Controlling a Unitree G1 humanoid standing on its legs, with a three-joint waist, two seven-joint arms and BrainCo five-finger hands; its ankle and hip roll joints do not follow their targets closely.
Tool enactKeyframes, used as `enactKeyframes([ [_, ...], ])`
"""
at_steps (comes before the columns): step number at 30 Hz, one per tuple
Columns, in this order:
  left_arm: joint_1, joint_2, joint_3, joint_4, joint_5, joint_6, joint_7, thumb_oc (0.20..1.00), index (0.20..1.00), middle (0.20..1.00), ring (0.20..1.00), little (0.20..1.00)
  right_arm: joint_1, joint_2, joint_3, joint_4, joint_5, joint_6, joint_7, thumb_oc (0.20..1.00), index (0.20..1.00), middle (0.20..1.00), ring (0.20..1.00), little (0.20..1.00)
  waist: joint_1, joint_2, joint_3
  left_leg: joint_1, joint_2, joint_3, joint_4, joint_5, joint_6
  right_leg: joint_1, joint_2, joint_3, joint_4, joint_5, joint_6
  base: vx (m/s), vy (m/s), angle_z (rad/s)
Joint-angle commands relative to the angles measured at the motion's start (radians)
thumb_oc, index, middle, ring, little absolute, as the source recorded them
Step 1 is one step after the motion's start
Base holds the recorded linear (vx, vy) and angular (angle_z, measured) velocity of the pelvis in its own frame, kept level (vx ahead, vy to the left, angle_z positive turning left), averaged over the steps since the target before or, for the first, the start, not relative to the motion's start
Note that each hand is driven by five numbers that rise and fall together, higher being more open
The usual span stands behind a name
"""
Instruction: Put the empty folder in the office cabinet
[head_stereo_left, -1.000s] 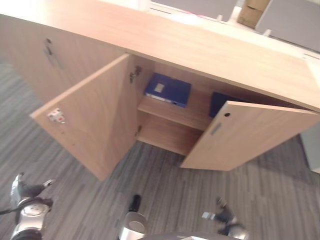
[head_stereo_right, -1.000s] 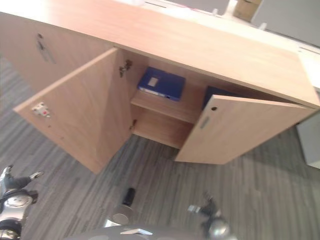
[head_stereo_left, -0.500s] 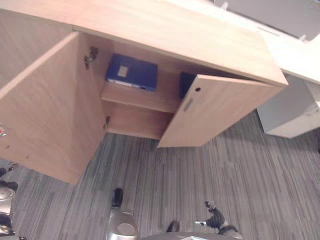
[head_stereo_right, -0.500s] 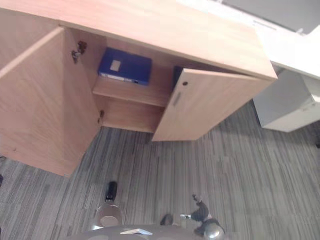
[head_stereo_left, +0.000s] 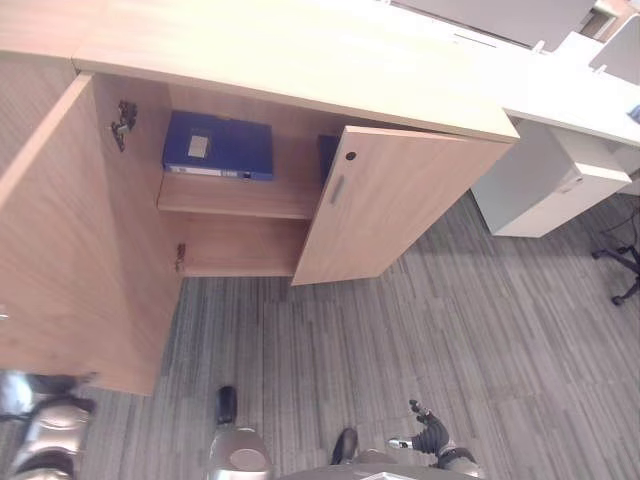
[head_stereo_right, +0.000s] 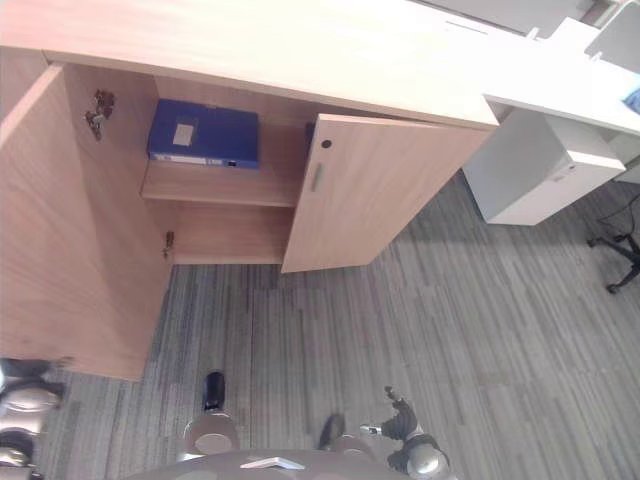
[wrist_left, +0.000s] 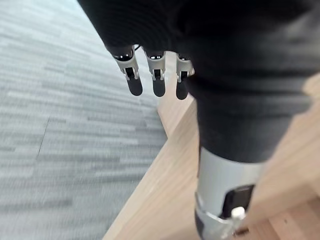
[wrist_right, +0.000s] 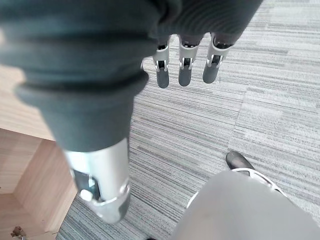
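Nothing but the camera and both hands has moved: blue folder (head_stereo_left: 217, 146) stays on the cabinet (head_stereo_left: 300, 60) shelf, both hands (wrist_left: 155, 75) (wrist_right: 185, 62) empty, fingers straight.

Both arms hang low, the silver left hand (wrist_left: 155, 75) and silver right hand (wrist_right: 185, 62) empty, their dark-tipped fingers straight and relaxed.

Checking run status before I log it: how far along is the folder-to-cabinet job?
Done: a blue folder lies flat on the upper shelf of the office cabinet. In hand: nothing; left hand and right hand hang open over the carpet. Left: both doors, left and right, stand open.
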Motion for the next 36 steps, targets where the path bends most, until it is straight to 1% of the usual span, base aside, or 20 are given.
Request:
enactKeyframes([
  [1,-0.048,-0.020,-0.099,-0.062,0.024,-0.056,-0.074,1.000,1.000,1.000,1.000,1.000,-0.038,-0.099,-0.019,-0.012,-0.073,-0.005,-0.008,1.000,1.000,1.000,1.000,1.000,-0.035,0.048,-0.065,0.082,0.012,0.034,0.001,-0.141,-0.009,-0.039,-0.049,0.032,-0.018,0.135,0.051,0.05,-0.059,-0.17],
  [2,-0.030,-0.063,-0.114,-0.081,0.000,-0.057,-0.085,1.000,1.000,1.000,1.000,1.000,-0.033,-0.107,-0.031,-0.006,-0.085,0.002,-0.004,1.000,1.000,1.000,1.000,1.000,-0.050,0.065,-0.079,0.092,0.018,0.044,0.001,-0.137,-0.012,-0.038,-0.042,0.045,-0.025,0.127,0.046,0.04,-0.055,-0.30],
  [4,-0.017,-0.095,-0.131,-0.091,-0.013,-0.059,-0.103,1.000,1.000,1.000,1.000,1.000,-0.031,-0.112,-0.041,0.020,-0.092,0.009,0.007,1.000,1.000,1.000,1.000,1.000,-0.061,0.084,-0.094,0.099,0.026,0.054,0.001,-0.134,-0.016,-0.036,-0.034,0.056,-0.033,0.119,0.040,0.02,-0.036,-0.38],
  [7,-0.018,-0.106,-0.135,-0.088,-0.020,-0.057,-0.107,1.000,1.000,1.000,1.000,1.000,-0.029,-0.116,-0.047,0.028,-0.098,0.013,0.009,1.000,1.000,1.000,1.000,1.000,-0.067,0.094,-0.102,0.104,0.030,0.060,0.001,-0.131,-0.019,-0.035,-0.028,0.063,-0.035,0.113,0.037,0.02,-0.020,-0.30],
  [8,-0.027,-0.117,-0.144,-0.080,-0.027,-0.057,-0.109,1.000,1.000,1.000,1.000,1.000,-0.028,-0.120,-0.051,0.040,-0.102,0.014,0.007,1.000,1.000,1.000,1.000,1.000,-0.071,0.104,-0.109,0.107,0.036,0.064,0.001,-0.129,-0.022,-0.033,-0.022,0.067,-0.037,0.108,0.034,0.03,-0.053,-0.15],
  [9,-0.048,-0.123,-0.152,-0.080,-0.039,-0.056,-0.108,1.000,1.000,1.000,1.000,1.000,-0.024,-0.133,-0.059,0.039,-0.104,0.016,0.006,1.000,1.000,1.000,1.000,1.000,-0.088,0.124,-0.122,0.113,0.044,0.071,0.001,-0.122,-0.028,-0.029,-0.013,0.075,-0.041,0.100,0.028,0.03,-0.064,-0.22],
  [11,-0.073,-0.120,-0.161,-0.078,-0.053,-0.056,-0.110,1.000,1.000,1.000,1.000,1.000,-0.015,-0.151,-0.068,0.024,-0.102,0.015,0.006,1.000,1.000,1.000,1.000,1.000,-0.102,0.143,-0.133,0.116,0.054,0.080,0.001,-0.116,-0.035,-0.028,-0.003,0.081,-0.044,0.094,0.024,0.03,-0.043,-0.27],
  [14,-0.162,-0.092,-0.159,-0.029,-0.078,-0.048,-0.093,1.000,1.000,1.000,1.000,1.000,-0.004,-0.173,-0.072,0.016,-0.100,0.015,0.006,1.000,1.000,1.000,1.000,1.000,-0.126,0.169,-0.153,0.122,0.066,0.092,0.001,-0.110,-0.045,-0.023,0.008,0.089,-0.047,0.086,0.021,0.03,-0.023,-0.24],
  [16,-0.195,-0.079,-0.158,-0.009,-0.088,-0.049,-0.087,1.000,1.000,1.000,1.000,1.000,-0.006,-0.177,-0.072,0.023,-0.099,0.015,0.006,1.000,1.000,1.000,1.000,1.000,-0.131,0.176,-0.156,0.122,0.068,0.092,0.001,-0.109,-0.047,-0.022,0.010,0.088,-0.047,0.085,0.021,0.03,-0.008,-0.05],
  [17,-0.268,-0.027,-0.156,0.023,-0.099,-0.046,-0.077,1.000,1.000,1.000,1.000,1.000,0.001,-0.192,-0.068,0.020,-0.095,0.013,0.008,1.000,1.000,1.000,1.000,1.000,-0.142,0.189,-0.162,0.130,0.071,0.090,0.001,-0.110,-0.052,-0.011,0.015,0.087,-0.046,0.080,0.020,0.04,-0.009,-0.04],
  [19,-0.330,0.021,-0.159,0.052,-0.107,-0.042,-0.076,1.000,1.000,1.000,1.000,1.000,0.001,-0.198,-0.065,0.024,-0.093,0.011,0.007,1.000,1.000,1.000,1.000,1.000,-0.148,0.196,-0.171,0.126,0.070,0.089,0.001,-0.107,-0.054,-0.013,0.016,0.081,-0.045,0.081,0.019,0.02,-0.001,0.00],
  [20,-0.384,0.070,-0.158,0.071,-0.113,-0.037,-0.076,1.000,1.000,1.000,1.000,1.000,0.007,-0.207,-0.065,0.017,-0.090,0.010,0.007,1.000,1.000,1.000,1.000,1.000,-0.153,0.205,-0.175,0.128,0.068,0.088,0.001,-0.108,-0.055,-0.009,0.015,0.077,-0.044,0.082,0.020,0.00,0.000,0.00],
  [23,-0.385,0.071,-0.159,0.073,-0.113,-0.037,-0.076,1.000,1.000,1.000,1.000,1.000,0.007,-0.206,-0.066,0.017,-0.089,0.010,0.007,1.000,1.000,1.000,1.000,1.000,-0.153,0.204,-0.174,0.128,0.068,0.087,0.001,-0.108,-0.055,-0.009,0.015,0.076,-0.044,0.082,0.020,0.01,0.011,0.01],
  [24,-0.423,0.115,-0.154,0.108,-0.112,-0.031,-0.078,1.000,1.000,1.000,1.000,1.000,0.014,-0.204,-0.061,0.017,-0.087,0.010,0.010,1.000,1.000,1.000,1.000,1.000,-0.155,0.207,-0.178,0.131,0.061,0.084,0.001,-0.113,-0.053,-0.006,0.010,0.073,-0.041,0.085,0.024,0.03,0.046,0.03],
  [25,-0.430,0.122,-0.152,0.113,-0.110,-0.029,-0.079,1.000,1.000,1.000,1.000,1.000,0.013,-0.202,-0.060,0.020,-0.087,0.011,0.011,1.000,1.000,1.000,1.000,1.000,-0.155,0.208,-0.177,0.132,0.058,0.082,0.001,-0.115,-0.051,-0.006,0.006,0.072,-0.040,0.087,0.025,0.04,0.067,0.04],
  [29,-0.418,0.116,-0.148,0.127,-0.098,-0.023,-0.081,1.000,1.000,1.000,1.000,1.000,0.005,-0.186,-0.060,0.050,-0.092,0.018,0.010,1.000,1.000,1.000,1.000,1.000,-0.150,0.207,-0.177,0.134,0.039,0.074,0.001,-0.124,-0.043,0.000,-0.010,0.067,-0.032,0.097,0.033,0.02,0.061,0.05],
  [31,-0.418,0.116,-0.148,0.127,-0.098,-0.023,-0.081,1.000,1.000,1.000,1.000,1.000,0.005,-0.186,-0.060,0.050,-0.092,0.018,0.010,1.000,1.000,1.000,1.000,1.000,-0.150,0.207,-0.177,0.134,0.039,0.074,0.001,-0.124,-0.043,0.000,-0.010,0.067,-0.032,0.097,0.033,0.01,0.034,0.05],
  [34,-0.375,0.085,-0.149,0.168,-0.062,-0.015,-0.101,1.000,1.000,1.000,1.000,1.000,-0.004,-0.172,-0.056,0.073,-0.104,0.027,0.014,1.000,1.000,1.000,1.000,1.000,-0.145,0.201,-0.175,0.136,0.020,0.070,0.001,-0.135,-0.033,-0.002,-0.031,0.069,-0.009,0.100,0.037,0.00,0.048,0.09],
  [35,-0.375,0.085,-0.149,0.168,-0.062,-0.015,-0.101,1.000,1.000,1.000,1.000,1.000,-0.004,-0.172,-0.056,0.073,-0.104,0.027,0.014,1.000,1.000,1.000,1.000,1.000,-0.145,0.201,-0.175,0.136,0.020,0.070,0.001,-0.135,-0.033,-0.002,-0.031,0.069,-0.009,0.100,0.037,-0.04,0.030,0.09],
  [36,-0.320,0.008,-0.162,0.167,-0.047,-0.008,-0.108,1.000,1.000,1.000,1.000,1.000,-0.020,-0.160,-0.056,0.081,-0.109,0.035,0.008,1.000,1.000,1.000,1.000,1.000,-0.140,0.203,-0.165,0.129,0.014,0.050,0.001,-0.131,-0.028,-0.008,-0.043,0.090,0.029,0.093,0.036,-0.10,-0.025,0.07],
])
